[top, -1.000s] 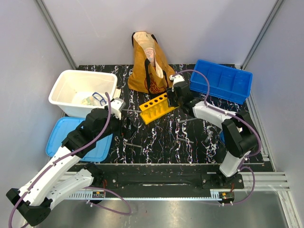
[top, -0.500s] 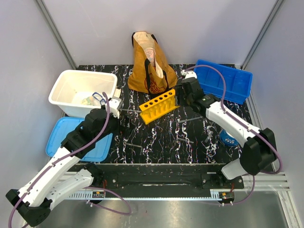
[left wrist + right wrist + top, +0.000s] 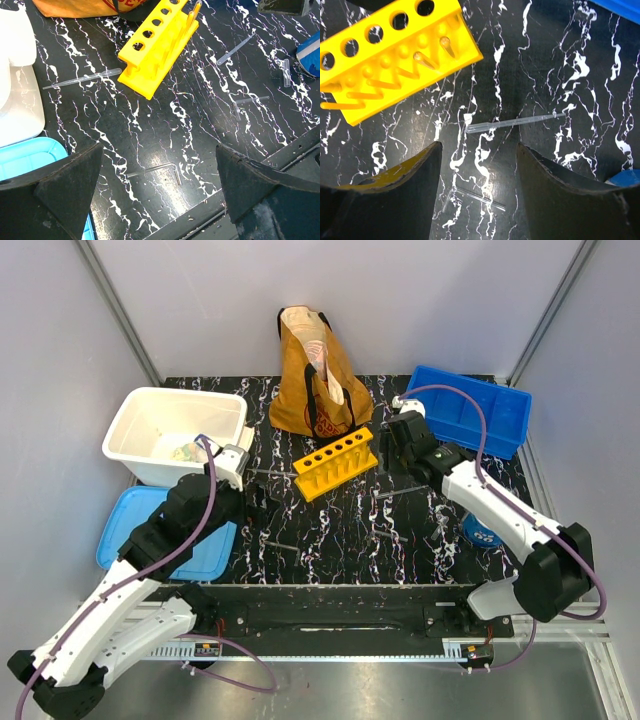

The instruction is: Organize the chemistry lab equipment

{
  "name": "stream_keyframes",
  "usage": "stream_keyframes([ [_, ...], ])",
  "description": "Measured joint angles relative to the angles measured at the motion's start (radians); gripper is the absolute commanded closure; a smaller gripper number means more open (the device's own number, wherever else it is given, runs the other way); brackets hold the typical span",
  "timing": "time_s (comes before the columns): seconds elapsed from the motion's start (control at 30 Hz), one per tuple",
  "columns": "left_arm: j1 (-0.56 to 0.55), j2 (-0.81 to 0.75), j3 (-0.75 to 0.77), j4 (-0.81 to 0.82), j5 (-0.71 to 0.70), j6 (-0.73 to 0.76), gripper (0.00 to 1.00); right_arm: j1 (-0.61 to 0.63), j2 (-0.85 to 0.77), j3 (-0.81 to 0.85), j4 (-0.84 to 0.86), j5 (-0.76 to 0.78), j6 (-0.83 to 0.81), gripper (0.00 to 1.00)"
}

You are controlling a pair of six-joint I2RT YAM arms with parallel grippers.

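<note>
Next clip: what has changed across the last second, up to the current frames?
The right pincer drew back from the right end of the yellow test-tube rack toward the blue bin, its jaws wider. It now hangs empty above a clear pipette. The left pincer shifted slightly left, wide open throughout. The rack, tote bag, white tub and bin stayed put.

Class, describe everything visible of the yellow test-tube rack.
The yellow test-tube rack looks like moulded plastic: a top bar with six round holes in a row, seemingly empty, over a base with pegs along one side. It stands upright, angled across the black marbled table, in front of the tote bag. The open right gripper is beside it, not touching.
</note>
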Motion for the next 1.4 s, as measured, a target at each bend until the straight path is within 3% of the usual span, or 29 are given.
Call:
stream_keyframes([
  [0.47, 0.0, -0.027, -0.009, 0.0, 0.001, -0.002, 0.01, -0.012, 0.032, -0.026, -0.047, 0.002, 0.02, 0.28],
  [0.8, 0.0, -0.027, -0.016, 0.0, 0.021, -0.002, 0.01, -0.205, 0.178, -0.046, -0.155, -0.011, 0.046, 0.38],
  [1.17, 0.0, -0.02, -0.016, 0.001, 0.058, -0.002, 0.02, -0.232, 0.203, -0.064, -0.269, -0.024, 0.216, 0.44],
  [1.4, -0.001, -0.021, -0.016, 0.002, 0.084, -0.002, 0.02, -0.255, 0.196, -0.179, -0.287, -0.024, 0.309, 0.48],
])
